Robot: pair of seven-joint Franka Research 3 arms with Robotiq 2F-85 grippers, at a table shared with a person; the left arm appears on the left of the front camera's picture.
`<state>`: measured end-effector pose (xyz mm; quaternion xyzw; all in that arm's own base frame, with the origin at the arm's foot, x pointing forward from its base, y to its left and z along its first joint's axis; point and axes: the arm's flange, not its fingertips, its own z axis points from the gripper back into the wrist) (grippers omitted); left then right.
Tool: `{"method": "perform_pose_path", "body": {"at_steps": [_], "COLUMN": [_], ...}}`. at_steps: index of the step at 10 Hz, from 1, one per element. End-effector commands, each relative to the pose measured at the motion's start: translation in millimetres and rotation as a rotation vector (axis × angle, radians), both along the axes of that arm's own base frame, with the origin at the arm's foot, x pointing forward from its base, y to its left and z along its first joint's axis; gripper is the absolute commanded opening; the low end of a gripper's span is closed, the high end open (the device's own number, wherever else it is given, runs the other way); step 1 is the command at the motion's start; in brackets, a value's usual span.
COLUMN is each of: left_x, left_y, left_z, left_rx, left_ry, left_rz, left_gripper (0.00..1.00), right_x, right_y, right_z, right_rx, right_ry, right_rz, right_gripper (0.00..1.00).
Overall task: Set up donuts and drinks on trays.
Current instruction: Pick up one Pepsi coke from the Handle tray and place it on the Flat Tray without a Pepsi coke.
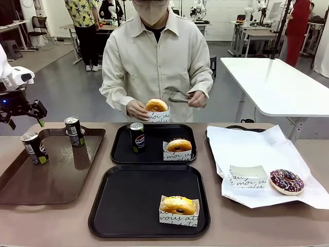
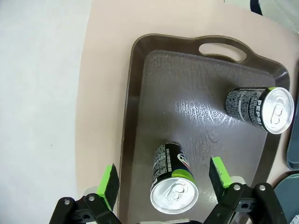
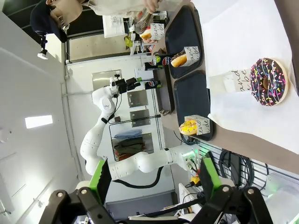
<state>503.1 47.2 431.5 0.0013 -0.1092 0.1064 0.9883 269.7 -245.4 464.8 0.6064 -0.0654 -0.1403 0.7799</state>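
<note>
Two black trays lie mid-table. The far tray [image 1: 121, 149] holds a Pepsi can [image 1: 137, 137] and a dark-iced donut [image 1: 178, 147] in a paper sleeve. The near tray [image 1: 128, 206] holds one sleeved donut [image 1: 178, 207]. Another two cans [image 1: 35, 147] [image 1: 74, 131] stand on the brown tray [image 1: 56, 177]. My left gripper [image 1: 25, 121] hovers open above that tray's far left corner; in the left wrist view its open fingers [image 2: 110, 184] frame the nearer can [image 2: 174, 184] from above, without touching it. My right gripper [image 3: 155, 179] is open and holds nothing.
Across the table a person holds a sleeved donut [image 1: 157, 109] in one hand and tongs [image 1: 177, 95] in the other. At the right, white paper [image 1: 257, 149] carries an empty sleeve [image 1: 247, 176] and a chocolate-sprinkle donut [image 1: 286, 180].
</note>
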Motion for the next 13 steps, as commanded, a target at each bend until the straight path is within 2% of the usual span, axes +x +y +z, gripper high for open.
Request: {"method": "perform_pose_path", "body": {"at_steps": [1,5,10,11,12,13], "left_x": [-9.3,-15.8,-4.6,-1.7,-2.7,-1.2], "left_y": [-0.3,-10.3,-9.2,-8.0,-7.9,-7.6], "left_z": [3.2,0.0,-28.4,-31.8,-33.2,-32.2], "left_rx": [-0.022,-0.045,-0.025,-0.046,-0.037,-0.034], "left_ry": [0.008,0.052,0.109,0.111,0.116,0.119], "left_rz": [-0.023,-0.085,-0.049,-0.046,-0.045,-0.049], "left_gripper": [1.00,1.00,1.00,0.87,0.45,0.31], "right_x": [0.7,0.7,0.7,0.7,0.7,0.7], "right_y": [0.2,0.2,0.2,0.2,0.2,0.2], "right_z": [0.7,0.7,0.7,0.7,0.7,0.7], "right_rx": [0.017,0.017,0.017,0.017,0.017,0.017], "right_ry": [-0.019,-0.019,-0.019,-0.019,-0.019,-0.019], "right_rz": [-0.005,-0.005,-0.005,-0.005,-0.005,-0.005], "right_gripper": [1.00,1.00,1.00,1.00,1.00,1.00]}}
